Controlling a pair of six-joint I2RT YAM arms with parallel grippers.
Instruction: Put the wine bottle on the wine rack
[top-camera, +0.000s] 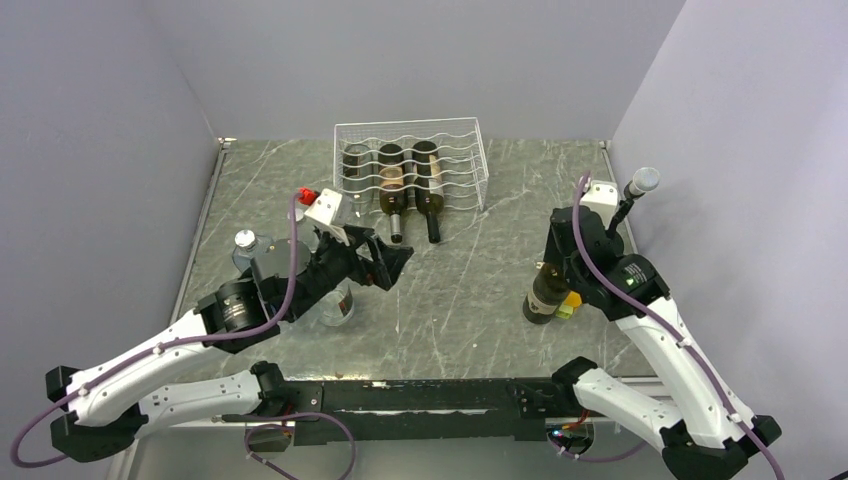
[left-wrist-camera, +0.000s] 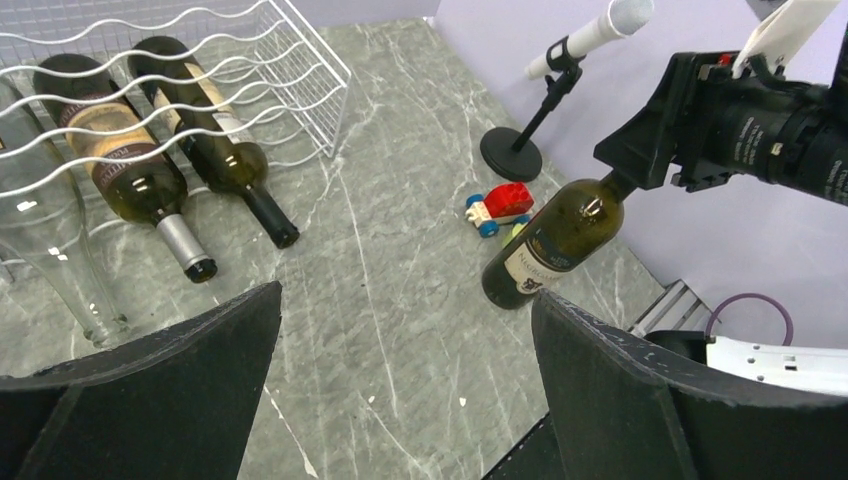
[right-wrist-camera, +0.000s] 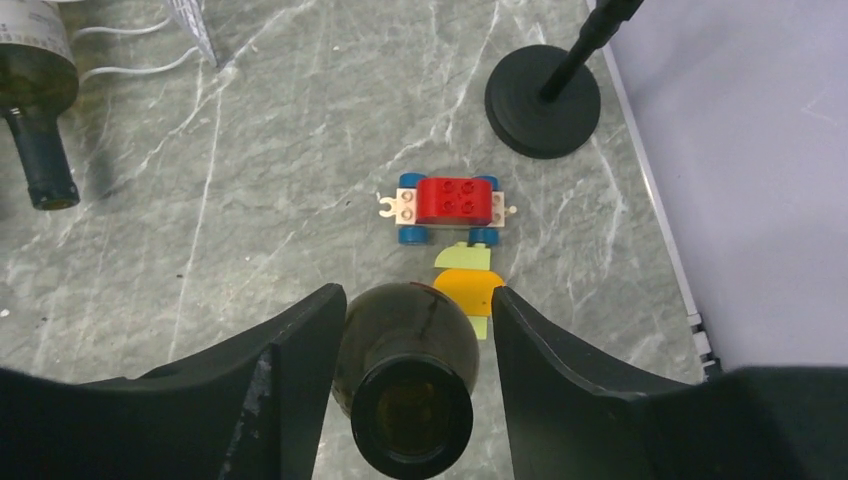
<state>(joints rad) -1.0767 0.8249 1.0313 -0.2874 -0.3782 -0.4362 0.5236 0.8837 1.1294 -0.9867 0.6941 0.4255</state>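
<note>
A dark green wine bottle (top-camera: 543, 298) (left-wrist-camera: 555, 240) (right-wrist-camera: 405, 350) stands upright on the marble table at the right. My right gripper (top-camera: 552, 265) (right-wrist-camera: 416, 291) reaches down over its top. Its jaws straddle the neck and are closing on it. The white wire wine rack (top-camera: 410, 135) (left-wrist-camera: 300, 60) sits at the back centre, with two dark bottles (top-camera: 430, 185) and a clear one lying in its cradles. My left gripper (top-camera: 390, 262) (left-wrist-camera: 407, 292) hovers wide open and empty over the table's middle left.
A microphone stand (top-camera: 628, 200) (right-wrist-camera: 543, 100) is at the right wall. Just beyond the wine bottle lie a red toy car (right-wrist-camera: 446, 208) (left-wrist-camera: 498, 208) and an orange piece (right-wrist-camera: 468, 290). A clear plastic bottle (top-camera: 245, 245) stands by the left arm.
</note>
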